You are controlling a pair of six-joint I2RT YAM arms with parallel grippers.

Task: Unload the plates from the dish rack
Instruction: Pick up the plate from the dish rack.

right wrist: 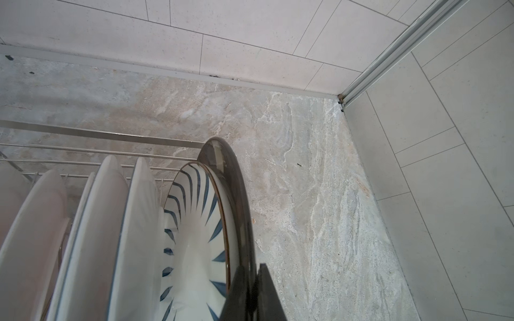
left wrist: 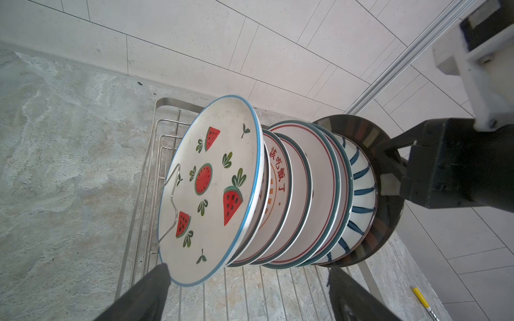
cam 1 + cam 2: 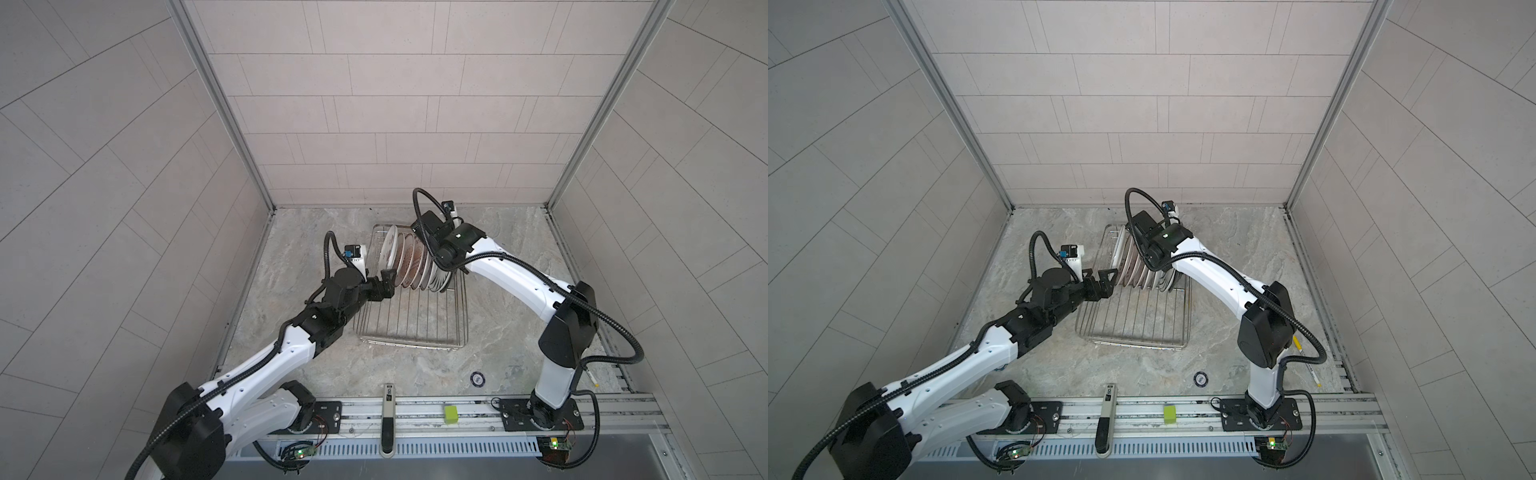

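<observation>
Grey marbled stone tabletop (image 3: 519, 232) carries everything here. The rectangular silver wire dish rack (image 3: 411, 343) sits flat on it, left rim just beside the left claw (image 3: 384, 284), right side under the right claw (image 1: 254, 289). Closer to the robot's base than either claw, a small round dark disc (image 3: 477, 379) lies alone. Well out beyond the right claw, a thin white-and-yellow pen (image 3: 1307, 361) hugs the table's edge.
</observation>
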